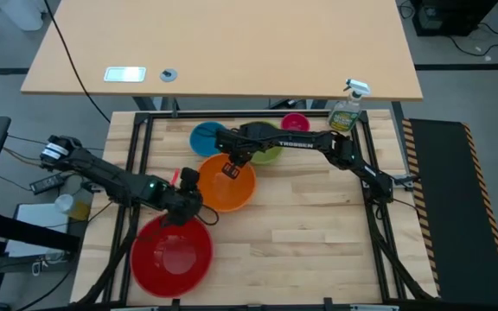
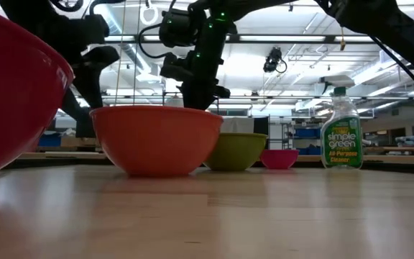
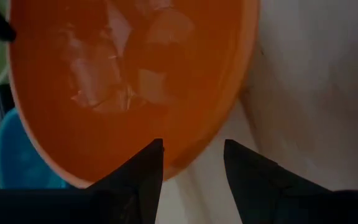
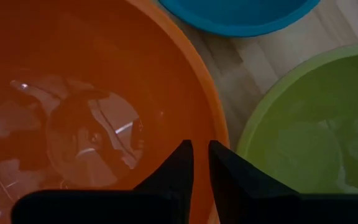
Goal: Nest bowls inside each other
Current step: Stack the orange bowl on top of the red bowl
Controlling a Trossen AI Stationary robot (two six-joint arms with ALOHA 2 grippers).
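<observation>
The orange bowl (image 1: 227, 186) sits upright on the wooden table, with the red bowl (image 1: 171, 255) near it at the front left. At the back stand the blue bowl (image 1: 204, 138), the green bowl (image 1: 271, 155) and the small pink bowl (image 1: 295, 123). My left gripper (image 3: 191, 152) is open at the orange bowl's near-left rim, one finger before its wall and one over bare table, with no touch showing. My right gripper (image 4: 201, 149) points down over the orange bowl's far rim, between the blue and green bowls, with only a thin slit between its fingers. My right gripper comes from above at the far rim (image 4: 218, 121) of the orange bowl. The rim runs in behind one finger (image 4: 235, 171), so I cannot tell whether the fingers touch it. The bowl rests on the table on its base.
A spray bottle (image 1: 346, 111) of green cleaner stands at the back right, beside the pink bowl. The table's right half and near middle (image 1: 318, 233) are bare wood. A metal frame (image 1: 379, 216) borders the table.
</observation>
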